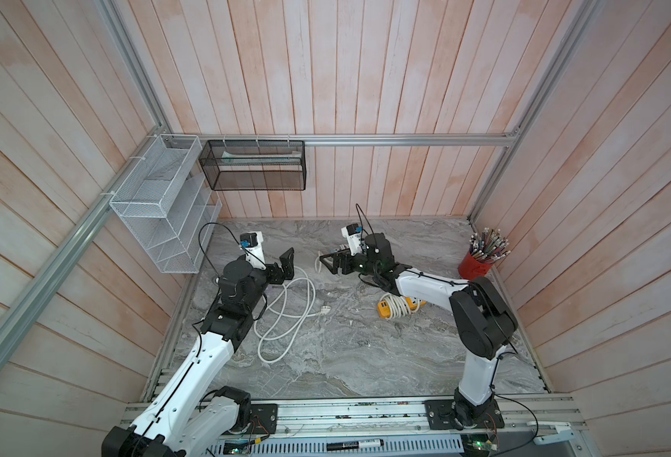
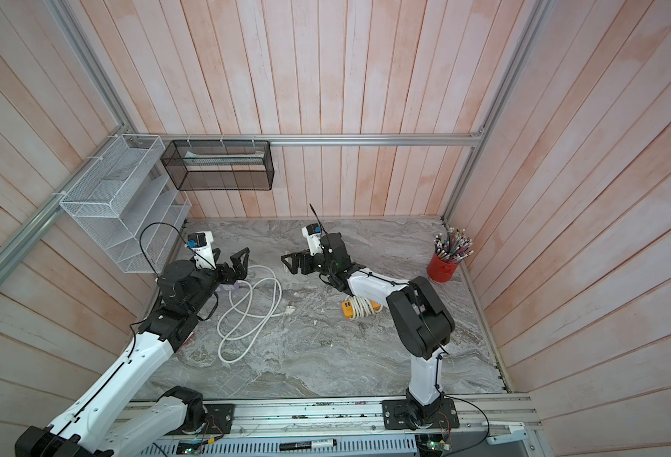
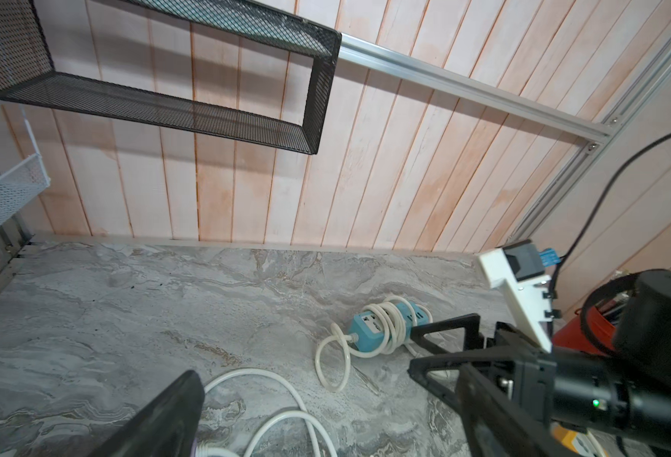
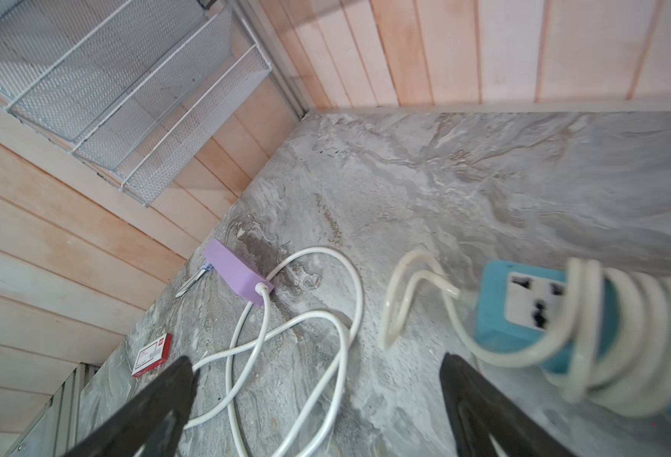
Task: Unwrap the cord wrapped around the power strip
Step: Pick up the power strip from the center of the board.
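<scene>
Smooth grey marble-look tabletop (image 1: 345,356), faint sheen. Painted wood planks on the walls (image 1: 365,79), pale pink wash, matt, grooved. Bare brushed metal rail (image 1: 405,139) across the upper middle of both top views. Black metal mesh basket (image 1: 253,186) and white coated wire-mesh rack (image 1: 148,205) at upper left, both matt. Smooth blue plastic on the power strip (image 3: 359,336), slightly glossy, with off-white rubbery cord (image 3: 389,316) wound around it. Matt lilac plastic on 1 other strip (image 4: 235,273). Matt black plastic on the fingers (image 4: 167,383) of the right gripper (image 4: 318,362).
</scene>
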Tool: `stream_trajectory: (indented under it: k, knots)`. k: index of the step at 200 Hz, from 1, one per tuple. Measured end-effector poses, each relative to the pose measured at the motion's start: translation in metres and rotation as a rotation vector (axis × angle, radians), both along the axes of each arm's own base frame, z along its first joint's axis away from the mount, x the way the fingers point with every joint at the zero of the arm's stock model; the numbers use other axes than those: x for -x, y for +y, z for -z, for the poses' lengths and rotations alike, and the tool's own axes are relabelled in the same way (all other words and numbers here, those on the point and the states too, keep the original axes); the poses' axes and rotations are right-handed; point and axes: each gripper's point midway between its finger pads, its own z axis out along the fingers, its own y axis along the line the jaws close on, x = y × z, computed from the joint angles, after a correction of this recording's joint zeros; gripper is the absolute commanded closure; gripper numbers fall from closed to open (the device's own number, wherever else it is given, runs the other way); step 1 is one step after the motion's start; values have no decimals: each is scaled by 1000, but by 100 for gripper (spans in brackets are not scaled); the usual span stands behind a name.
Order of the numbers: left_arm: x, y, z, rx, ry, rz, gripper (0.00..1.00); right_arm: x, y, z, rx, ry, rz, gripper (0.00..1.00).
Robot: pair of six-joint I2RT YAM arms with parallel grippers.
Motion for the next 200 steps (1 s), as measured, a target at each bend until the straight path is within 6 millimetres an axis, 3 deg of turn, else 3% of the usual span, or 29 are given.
stream_trajectory:
  k: [34,60,88,106,138,173,200]
  knots:
    - [-2,-23,17,-5,41,63,0,6,-60,-5,-10,20,88,1]
    - [1,-59,36,-22,84,153,0,12,-97,-14,-11,23,156,1]
    - [9,-101,68,-41,165,244,0,21,-128,-39,-29,-1,223,1]
    - [16,-125,85,-43,206,293,0,25,-164,-45,-53,5,301,2]
    - [24,-151,99,-24,239,342,0,41,-231,-23,-50,91,489,2]
    - [25,-161,104,-2,250,354,0,62,-294,3,-91,193,672,2]
    - [24,-162,103,12,244,353,0,83,-338,46,-177,338,799,2]
